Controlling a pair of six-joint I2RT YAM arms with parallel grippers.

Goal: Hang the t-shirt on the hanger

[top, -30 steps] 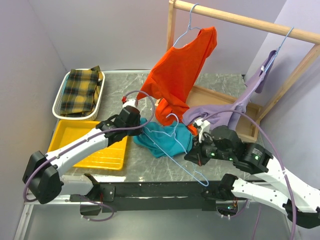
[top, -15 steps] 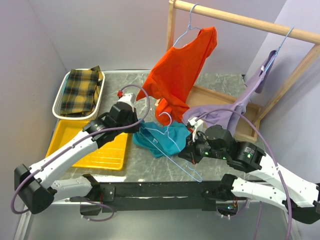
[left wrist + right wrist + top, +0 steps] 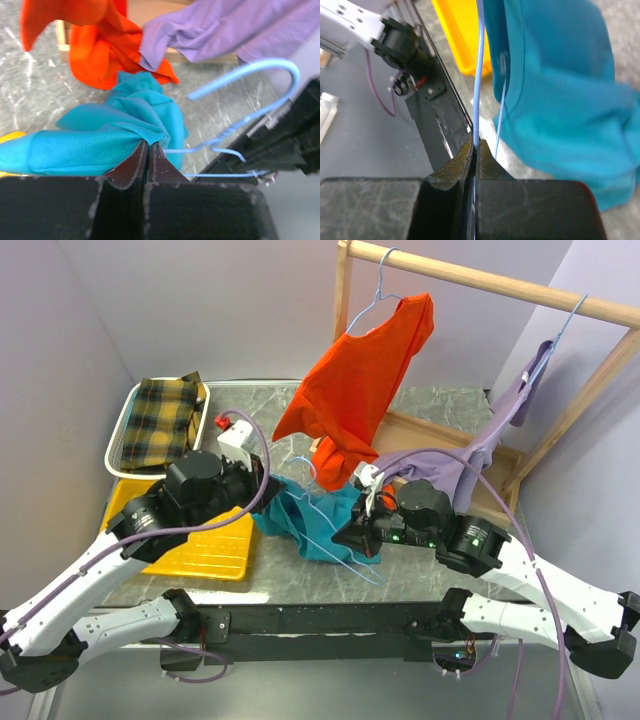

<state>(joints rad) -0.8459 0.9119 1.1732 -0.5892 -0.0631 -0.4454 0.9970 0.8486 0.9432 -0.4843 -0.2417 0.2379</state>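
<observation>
T-shirt: teal short-sleeved cloth t-shirt (image 3: 315,525), bunched in a heap near the middle of the grey marble table (image 3: 430,405), toward the 6 o'clock edge in the top view.
Hanger: thin pale-blue wire hanger (image 3: 352,562) lying across the t-shirt, hook toward 11 o'clock, far end toward 5 o'clock.
Left gripper (image 3: 148,145): at the t-shirt's 9 o'clock side; fingers pinched together on a fold of the teal cloth.
Right gripper (image 3: 474,145): at the t-shirt's 4 o'clock side; fingers clamped tight on the hanger's wire.
Orange shirt: orange-red shirt (image 3: 360,380) on a like wire hanger, at 12 o'clock, its hem draped down to the table just beside the t-shirt.
Lilac shirt: pale purple shirt (image 3: 450,465) at 2 o'clock, trailing from its hanger down to the table.
Rail: wooden bar (image 3: 480,280) holding both hung hangers, at 1 o'clock.
Tray: yellow plastic tray (image 3: 215,550) at 9 o'clock.
Basket: white basket (image 3: 125,435) at 10 o'clock, holding a dark and yellow plaid cloth (image 3: 165,420).
</observation>
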